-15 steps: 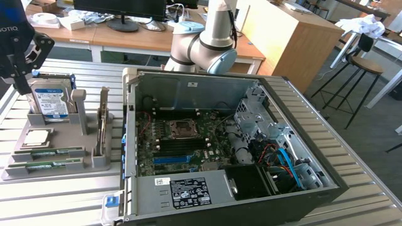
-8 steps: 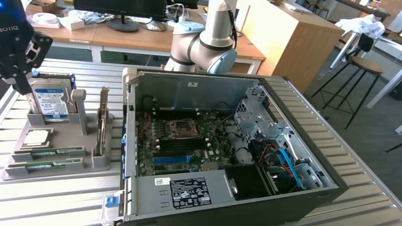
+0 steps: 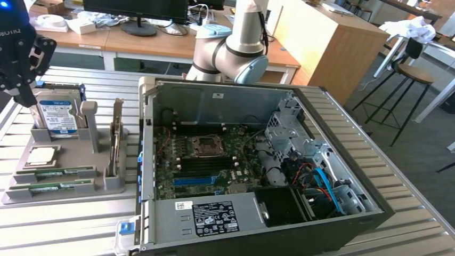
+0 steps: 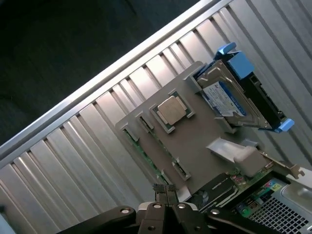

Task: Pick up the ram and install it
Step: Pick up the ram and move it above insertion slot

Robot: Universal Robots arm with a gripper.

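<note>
Black claw (image 4: 165, 191), shut and empty, points down above the grey tray (image 4: 195, 146).

The ribbed metal table (image 3: 64, 229) stands on a grey floor (image 3: 398, 154). Behind it runs a long wooden desk (image 3: 142, 45) with a dark monitor (image 3: 135, 9) on it. At the exterior view's right are a tall wooden cabinet (image 3: 334, 42) and a stool (image 3: 414, 74) with a round seat. Beyond the stool lies something white and crumpled (image 3: 416, 29), perhaps cloth, in bright light
</note>
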